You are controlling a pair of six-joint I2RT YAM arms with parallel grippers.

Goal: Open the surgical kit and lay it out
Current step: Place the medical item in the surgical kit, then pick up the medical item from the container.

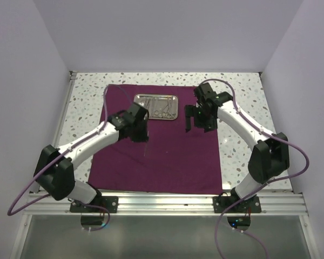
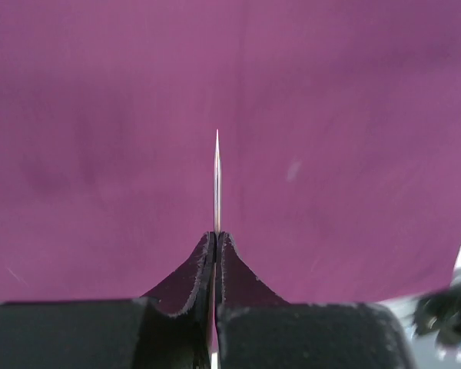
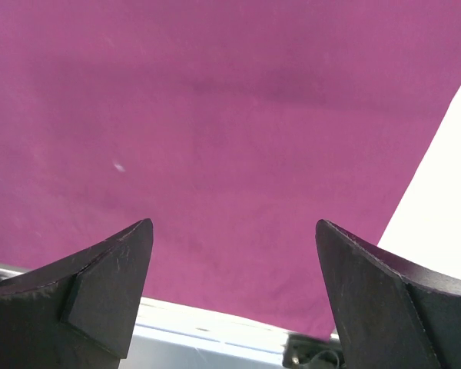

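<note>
So the kit's wrap, the purple cloth (image 1: 167, 162), is already opened up and lying flat across the speckled tabletop (image 1: 86, 108). The steel tray (image 1: 155, 95) sits on it toward the far edge, roughly in the middle. There's a small bunch of instruments (image 1: 163, 111) inside it, too tiny to tell apart from the overhead view. One thin pointed instrument (image 2: 217, 181) is out of the tray. The left tool (image 2: 216, 234) has its jaws pressed together on it, tip poking forward over bare cloth just near-left of the tray. Could be tweezers, can't say for sure. The right tool (image 3: 234, 227) hangs just right of the tray, jaws wide apart, nothing in them. My read: the unwrapping is done and the laying out has barely started, since I see nothing set down on the cloth yet and the other pieces are in the tray.
</note>
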